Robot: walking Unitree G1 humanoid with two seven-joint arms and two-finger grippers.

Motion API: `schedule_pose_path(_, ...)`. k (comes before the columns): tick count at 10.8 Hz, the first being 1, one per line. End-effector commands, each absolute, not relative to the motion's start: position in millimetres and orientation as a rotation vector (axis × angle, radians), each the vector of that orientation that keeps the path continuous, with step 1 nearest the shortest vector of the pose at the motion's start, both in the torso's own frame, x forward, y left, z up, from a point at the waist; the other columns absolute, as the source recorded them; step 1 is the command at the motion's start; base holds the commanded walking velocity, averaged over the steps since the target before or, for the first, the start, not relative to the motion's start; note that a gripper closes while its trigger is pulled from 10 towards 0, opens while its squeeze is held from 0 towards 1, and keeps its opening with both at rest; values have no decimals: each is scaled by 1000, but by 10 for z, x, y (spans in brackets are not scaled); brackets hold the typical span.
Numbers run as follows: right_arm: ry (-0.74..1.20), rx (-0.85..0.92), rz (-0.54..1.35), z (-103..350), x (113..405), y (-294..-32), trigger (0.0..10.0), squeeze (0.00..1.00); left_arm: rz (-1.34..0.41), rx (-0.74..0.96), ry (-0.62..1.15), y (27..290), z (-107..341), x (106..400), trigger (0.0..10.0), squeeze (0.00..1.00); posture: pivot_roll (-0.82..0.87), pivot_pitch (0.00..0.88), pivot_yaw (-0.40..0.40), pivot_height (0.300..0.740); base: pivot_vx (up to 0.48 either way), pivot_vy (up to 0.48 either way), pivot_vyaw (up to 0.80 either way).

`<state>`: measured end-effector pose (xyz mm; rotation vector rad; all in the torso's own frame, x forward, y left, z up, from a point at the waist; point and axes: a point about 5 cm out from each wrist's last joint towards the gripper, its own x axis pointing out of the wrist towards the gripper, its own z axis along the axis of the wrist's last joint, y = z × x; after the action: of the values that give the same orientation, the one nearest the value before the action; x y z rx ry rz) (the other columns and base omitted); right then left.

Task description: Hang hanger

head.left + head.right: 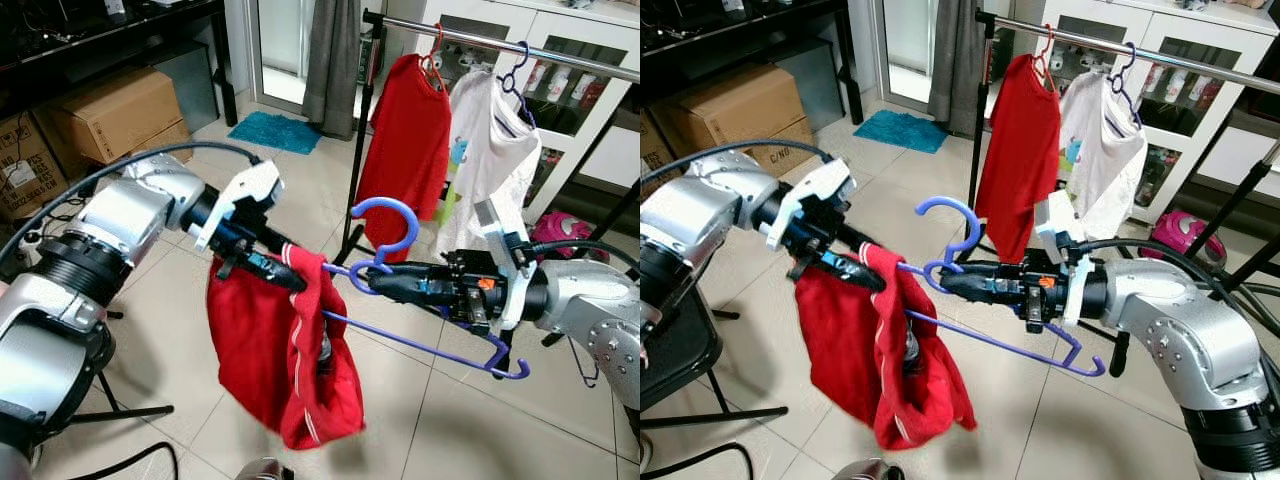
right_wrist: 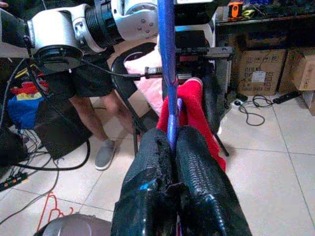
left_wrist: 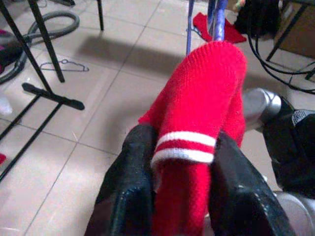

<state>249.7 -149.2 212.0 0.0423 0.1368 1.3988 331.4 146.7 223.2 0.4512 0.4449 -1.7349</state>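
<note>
The right gripper [image 1: 372, 281] is closed on the neck of a blue plastic hanger [image 1: 385, 243], in the centre of the head view. The hook of this hanger curls up toward 12 o'clock, and its bar slopes down toward 4 o'clock and ends in a small hook.

The left gripper [image 1: 290, 278] comes in from 9 o'clock. Its two fingers [image 3: 133, 196] pinch the striped edge of a red knitted garment [image 1: 265, 350], which hangs over the left end of the hanger and droops toward the tiled floor [image 1: 420, 420].

Toward 1 o'clock stands a metal clothes rail [image 1: 500, 45]. On it hang a red shirt [image 1: 405, 140] and, just beside it, a white shirt [image 1: 490, 150].

At 10 o'clock lie brown cardboard boxes [image 1: 110, 115].
</note>
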Motion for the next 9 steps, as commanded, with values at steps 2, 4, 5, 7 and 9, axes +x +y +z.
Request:
schedule_pose_path(2,52,12,1471,2302,2482,-1416,10000,0,-1758,512,463,1439,2233,3293,0,0,110,0,13,740,0,0,0)
schedule_pose_path(4,51,10,1472,2301,2488,-1410,10000,0,-1766,534,473,1431,2198,3284,0,0,111,0,17,740,0,0,0)
schedule_pose_path(5,49,10,1471,2303,2489,-1406,10000,0,-1761,544,460,1433,2192,3293,0,0,109,0,20,740,0,0,0)
schedule_pose_path(7,46,9,1466,2303,2491,-1406,10000,0,-1759,550,452,1442,2158,3291,0,0,109,0,20,740,0,0,0)
schedule_pose_path(9,51,18,1464,2293,2492,-1394,10000,0,-1745,499,426,1482,2108,3263,0,0,112,0,16,740,0,0,0)
